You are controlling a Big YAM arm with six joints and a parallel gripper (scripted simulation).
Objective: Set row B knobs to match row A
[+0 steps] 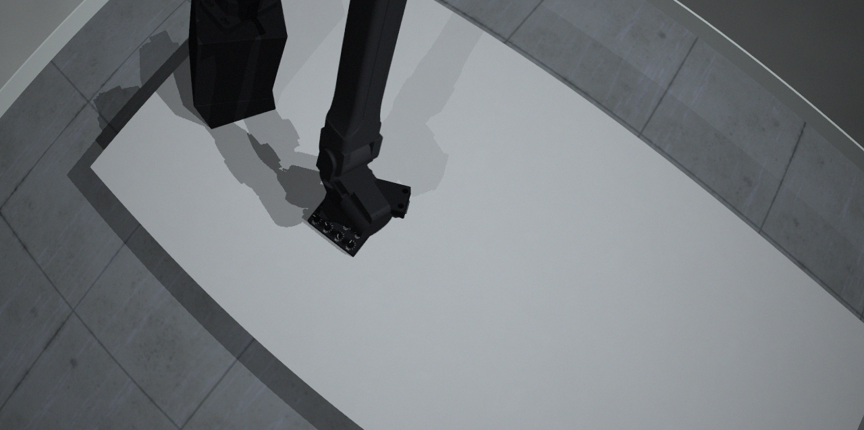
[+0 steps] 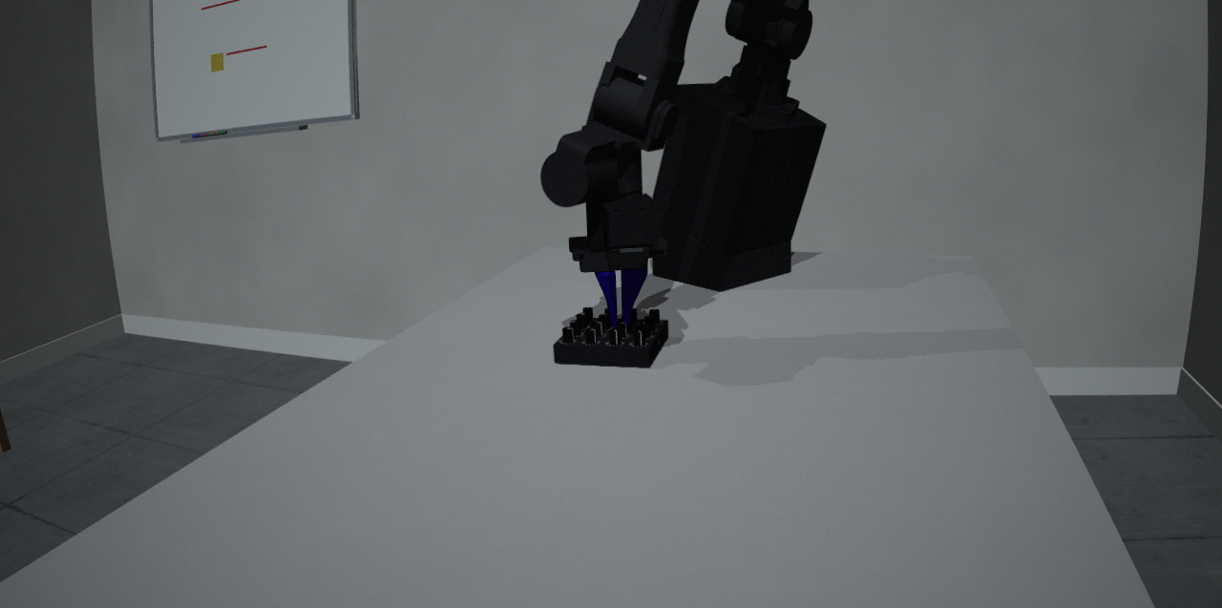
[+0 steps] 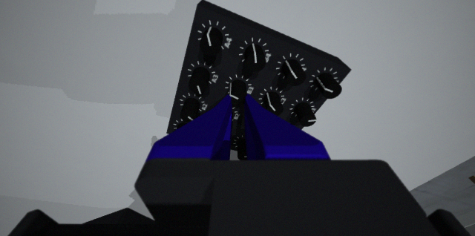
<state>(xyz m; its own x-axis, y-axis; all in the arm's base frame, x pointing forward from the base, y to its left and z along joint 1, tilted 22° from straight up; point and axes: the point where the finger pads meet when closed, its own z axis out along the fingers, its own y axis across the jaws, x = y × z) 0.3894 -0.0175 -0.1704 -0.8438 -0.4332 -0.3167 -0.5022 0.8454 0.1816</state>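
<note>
The black knob box [image 1: 356, 250] [image 2: 602, 355] [image 3: 237, 28] stands flat on the table. In the wrist view it is turned obliquely, row A at the left. My gripper [image 2: 620, 324] [image 3: 238, 102] points down with its blue fingers shut on knob B3 [image 3: 240, 87]. B3's white line shows on its left side in the wrist view. Knob A3 [image 3: 200, 76] has its line at the image's lower side. Knobs A4 [image 3: 216, 39] and B4 [image 3: 260, 58] have theirs toward the image's top. A2 [image 3: 191, 106] is partly covered. B2 and B1 are hidden behind the fingers.
Beside the fingers stand knob C3 [image 3: 275, 103] at the right and C4 [image 3: 297, 74] beyond it. Knobs D4 [image 3: 330, 88] and D3 [image 3: 302, 111] are at the far right. The arm's base block [image 1: 235, 73] [image 2: 734, 194] stands behind the box on the white table [image 1: 543, 258] [image 2: 598, 476].
</note>
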